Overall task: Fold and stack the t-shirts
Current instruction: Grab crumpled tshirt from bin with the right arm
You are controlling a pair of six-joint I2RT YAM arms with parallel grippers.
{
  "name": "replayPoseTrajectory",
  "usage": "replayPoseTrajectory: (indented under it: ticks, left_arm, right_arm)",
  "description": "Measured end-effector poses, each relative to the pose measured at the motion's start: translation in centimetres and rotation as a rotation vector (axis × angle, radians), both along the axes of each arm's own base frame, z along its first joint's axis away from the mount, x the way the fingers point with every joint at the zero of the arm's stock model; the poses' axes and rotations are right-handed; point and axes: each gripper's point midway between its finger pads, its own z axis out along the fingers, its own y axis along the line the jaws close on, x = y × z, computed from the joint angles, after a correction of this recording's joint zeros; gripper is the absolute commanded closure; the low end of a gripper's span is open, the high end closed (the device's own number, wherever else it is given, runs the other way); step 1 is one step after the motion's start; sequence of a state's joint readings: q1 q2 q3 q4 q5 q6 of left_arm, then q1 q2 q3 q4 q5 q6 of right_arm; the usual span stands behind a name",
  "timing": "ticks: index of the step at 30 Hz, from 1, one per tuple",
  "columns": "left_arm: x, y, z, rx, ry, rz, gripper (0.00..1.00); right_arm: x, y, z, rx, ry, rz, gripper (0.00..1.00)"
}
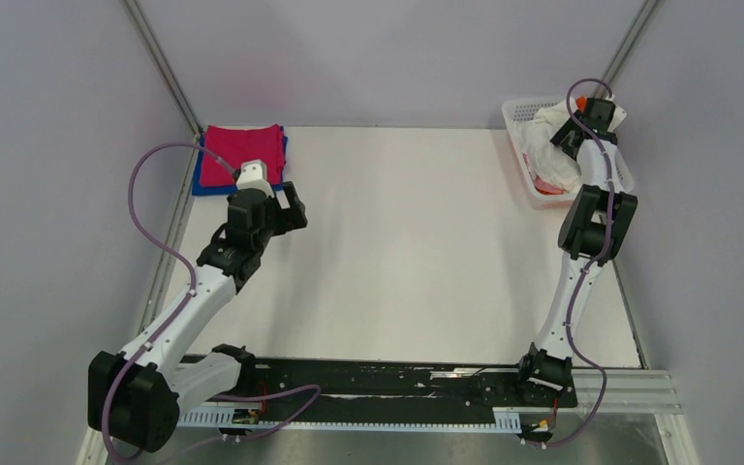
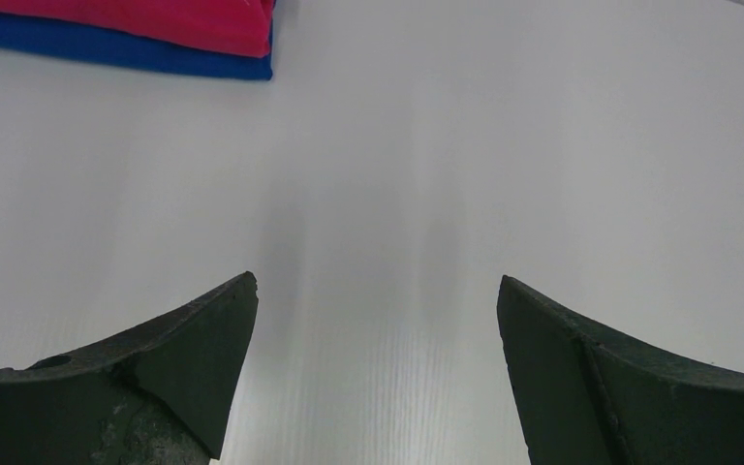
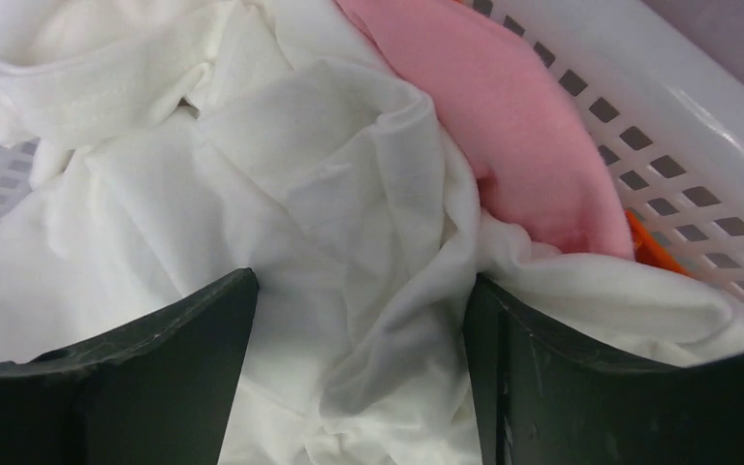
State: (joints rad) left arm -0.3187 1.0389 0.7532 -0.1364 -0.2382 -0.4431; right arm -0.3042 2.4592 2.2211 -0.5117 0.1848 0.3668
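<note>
Right wrist: right hand (image 3: 360, 279) spread astride crumpled white tee (image 3: 329, 184) in lattice basket (image 3: 659, 145); left hand (image 2: 378, 281) apart.

Orange tee (image 3: 651, 248): only a sliver

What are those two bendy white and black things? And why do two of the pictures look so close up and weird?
Those are robot arms, a left arm and a right arm, bolted to the near edge of a table. The wide picture looks down from above. The other two come from little cameras on the wrists, so the dark shapes at the bottom are each hand's own fingers.

The left hand is open over bare table and holds nothing. Near it a folded magenta t-shirt lies on a blue t-shirt.

The right hand reaches into a white basket, its fingers apart on either side of a crumpled white t-shirt. A pink t-shirt and a bit of orange cloth lie there too.
</note>
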Motion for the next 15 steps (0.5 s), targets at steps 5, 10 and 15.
replayPoseTrajectory:
  ticks: [5,10,15]
  left_arm:
    - [0.1,0.0,-0.3,0.004,0.009,0.003,0.0]
    - [0.1,0.1,-0.3,0.006,0.009,0.007,0.0]
    - [0.1,0.2,-0.3,0.008,0.008,0.01,0.0]
  right_arm:
    - [0.5,0.7,0.3,0.051,-0.034,0.014,0.79]
    - [0.8,0.9,0.5,0.073,-0.053,0.02,0.97]
    - [0.8,1.0,1.8,0.063,-0.069,0.033,1.0]
